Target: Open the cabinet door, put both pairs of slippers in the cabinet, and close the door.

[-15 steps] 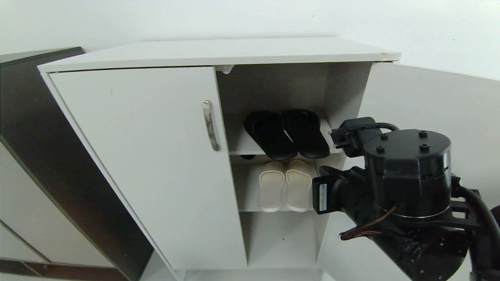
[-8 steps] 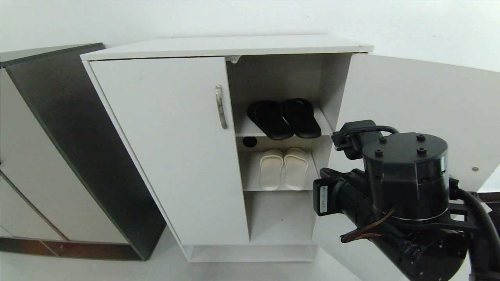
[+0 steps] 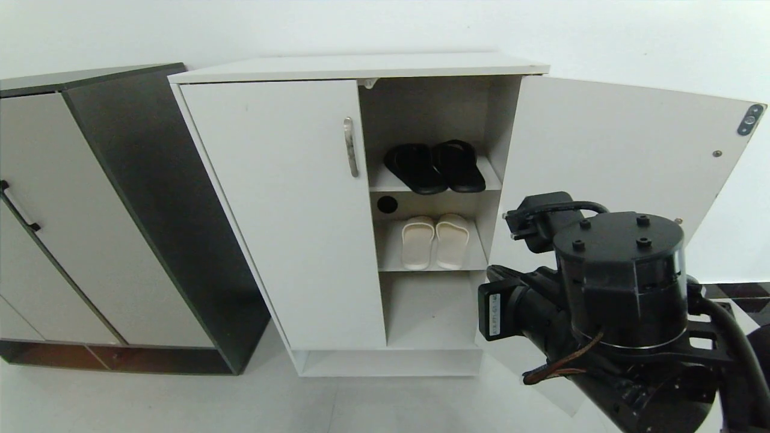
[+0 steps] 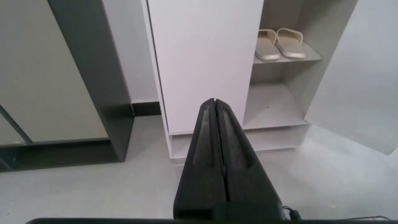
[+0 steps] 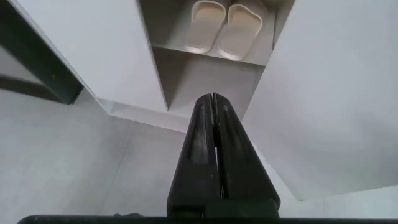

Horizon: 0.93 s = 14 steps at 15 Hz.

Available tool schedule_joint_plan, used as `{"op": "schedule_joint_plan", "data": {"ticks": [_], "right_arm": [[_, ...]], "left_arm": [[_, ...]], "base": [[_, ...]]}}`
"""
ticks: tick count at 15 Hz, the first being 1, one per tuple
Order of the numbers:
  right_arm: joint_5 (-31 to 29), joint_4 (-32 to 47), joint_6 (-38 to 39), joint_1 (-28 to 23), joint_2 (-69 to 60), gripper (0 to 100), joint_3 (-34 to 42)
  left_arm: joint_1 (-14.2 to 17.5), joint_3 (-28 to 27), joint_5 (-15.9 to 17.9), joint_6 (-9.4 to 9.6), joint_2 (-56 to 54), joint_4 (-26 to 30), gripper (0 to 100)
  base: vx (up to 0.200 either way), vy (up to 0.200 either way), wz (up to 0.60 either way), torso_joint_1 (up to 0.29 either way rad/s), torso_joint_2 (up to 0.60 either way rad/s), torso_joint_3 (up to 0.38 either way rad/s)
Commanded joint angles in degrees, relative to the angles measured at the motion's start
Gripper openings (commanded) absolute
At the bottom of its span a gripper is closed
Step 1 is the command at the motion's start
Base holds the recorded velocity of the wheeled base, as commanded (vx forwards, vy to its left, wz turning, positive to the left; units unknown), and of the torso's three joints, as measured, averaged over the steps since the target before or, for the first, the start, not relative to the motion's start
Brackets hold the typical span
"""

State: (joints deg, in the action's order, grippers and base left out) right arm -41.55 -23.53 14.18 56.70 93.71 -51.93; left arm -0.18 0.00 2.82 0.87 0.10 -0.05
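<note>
Jaws closed on both sides, nothing held. The left gripper (image 4: 214,102) hangs off the floor (image 3: 180,403) in front of the shut left door; the right gripper (image 5: 213,98) hangs near the foot of the open side, just beside the swung-out door.

White cabinet (image 3: 361,63) stands on the floor against the wall, with a dark cabinet (image 3: 150,210) close on its left side. The right door (image 3: 601,150) is swung wide open. The left door (image 3: 283,210) is shut, with a metal handle (image 3: 350,147) upright near its inner edge.

Both pairs are inside, in the open right half. The black slippers (image 3: 415,169) sit side by side on the upper shelf, heels outward and angled a bit to the right. The white slippers (image 3: 418,240) sit side by side on the shelf below, heels outward, and also show in the wrist views (image 4: 277,43) (image 5: 211,25). A round hole (image 3: 387,204) is in the back panel between the two shelves, to the left of the pairs.
</note>
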Motion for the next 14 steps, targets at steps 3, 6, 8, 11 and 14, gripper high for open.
{"op": "schedule_joint_plan", "data": {"ticks": [3,6,8,11,14], "right_arm": [[0.0,-0.3,0.1,-0.4,0.7,0,0.3],[0.0,-0.3,0.0,-0.6,0.8,0,0.9],[0.0,-0.3,-0.2,-0.6,0.8,0,1.0],[0.0,-0.3,-0.2,-0.6,1.3,0,1.0],[0.0,-0.3,-0.2,-0.6,1.4,0,1.0]], "left_arm": [[0.0,0.0,0.0,0.01,0.1,0.0,0],[0.0,0.0,0.0,0.01,0.1,0.0,0],[0.0,0.0,0.0,0.01,0.1,0.0,0],[0.0,0.0,0.0,0.01,0.1,0.0,0],[0.0,0.0,0.0,0.01,0.1,0.0,0]], "base": [[0.0,0.0,0.0,0.0,0.0,0.0],[0.0,0.0,0.0,0.0,0.0,0.0],[0.0,0.0,0.0,0.0,0.0,0.0],[0.0,0.0,0.0,0.0,0.0,0.0],[0.0,0.0,0.0,0.0,0.0,0.0]]}}
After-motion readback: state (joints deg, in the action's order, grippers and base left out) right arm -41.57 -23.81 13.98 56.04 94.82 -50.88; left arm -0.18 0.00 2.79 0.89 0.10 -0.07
